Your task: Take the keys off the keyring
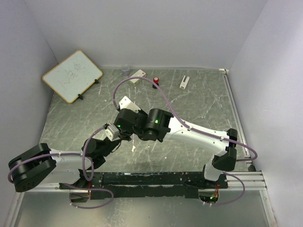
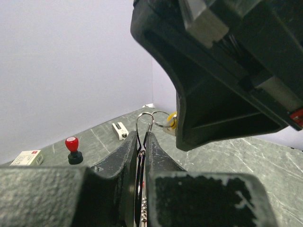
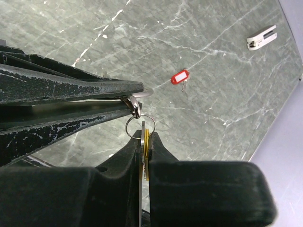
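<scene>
Two claws of mine meet tip to tip above the middle of the table. My left claw (image 2: pixel 143 137) is pressed together on the keyring (image 3: pixel 134 106), whose silver wire rises out of the closed fingertips (image 2: pixel 152 142). Facing it and nearly touching, my right claw (image 3: pixel 144 135) pinches the yellow-headed key (image 3: pixel 147 146) edge-on, with its flat blade sandwiched between the two pads. A smaller ring (image 3: pixel 127 126) hangs in the narrow gap between the claws and links that key to the keyring.

Below and beyond the right claw, well apart from the ring, a red-headed key (image 3: pixel 180 77) lies loose on the green marbled tabletop (image 3: pixel 213 118). Farther out the same way, near the table's edge, is a white clip-like piece (image 3: pixel 261 38).

Ahead of the left claw and off to its left, a red-topped black knob (image 2: pixel 72 147) stands upright. A small white box (image 2: pixel 26 157) lies farther left of it.

From overhead, both claws sit well short of the back wall. A whiteboard (image 1: pixel 72 75) is propped far ahead and to the left, and a small clear cup (image 1: pixel 125 69) stands straight ahead at the wall.
</scene>
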Robot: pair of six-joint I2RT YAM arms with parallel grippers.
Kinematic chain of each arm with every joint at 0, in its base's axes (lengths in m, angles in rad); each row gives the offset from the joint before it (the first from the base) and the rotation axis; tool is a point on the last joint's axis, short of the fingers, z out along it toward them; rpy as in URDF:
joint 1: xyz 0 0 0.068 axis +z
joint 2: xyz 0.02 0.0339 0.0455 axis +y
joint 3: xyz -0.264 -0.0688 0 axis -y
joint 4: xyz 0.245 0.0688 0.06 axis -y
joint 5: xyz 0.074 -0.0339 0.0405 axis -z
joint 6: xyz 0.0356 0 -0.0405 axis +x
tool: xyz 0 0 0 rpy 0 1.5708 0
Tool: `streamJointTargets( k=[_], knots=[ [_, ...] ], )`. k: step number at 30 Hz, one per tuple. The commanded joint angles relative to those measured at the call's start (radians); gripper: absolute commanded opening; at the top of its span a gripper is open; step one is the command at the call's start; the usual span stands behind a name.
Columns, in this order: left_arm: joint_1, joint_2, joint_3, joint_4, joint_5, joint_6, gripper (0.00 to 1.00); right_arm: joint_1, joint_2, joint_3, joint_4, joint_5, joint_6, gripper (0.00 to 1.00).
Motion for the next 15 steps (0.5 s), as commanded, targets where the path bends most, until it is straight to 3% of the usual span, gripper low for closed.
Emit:
streamJointTargets(
  k=[1, 15],
  knots=[
    [-0.005, -0.029, 0.002, 0.114, -0.023, 0.010, 0.07, 0.006, -0.044, -0.035, 0.060, -0.020, 0.005, 0.00],
    [-0.005, -0.058, -0.024, 0.160, -0.059, 0.022, 0.07, 0.006, -0.049, -0.053, 0.123, -0.099, -0.009, 0.00]
  ],
)
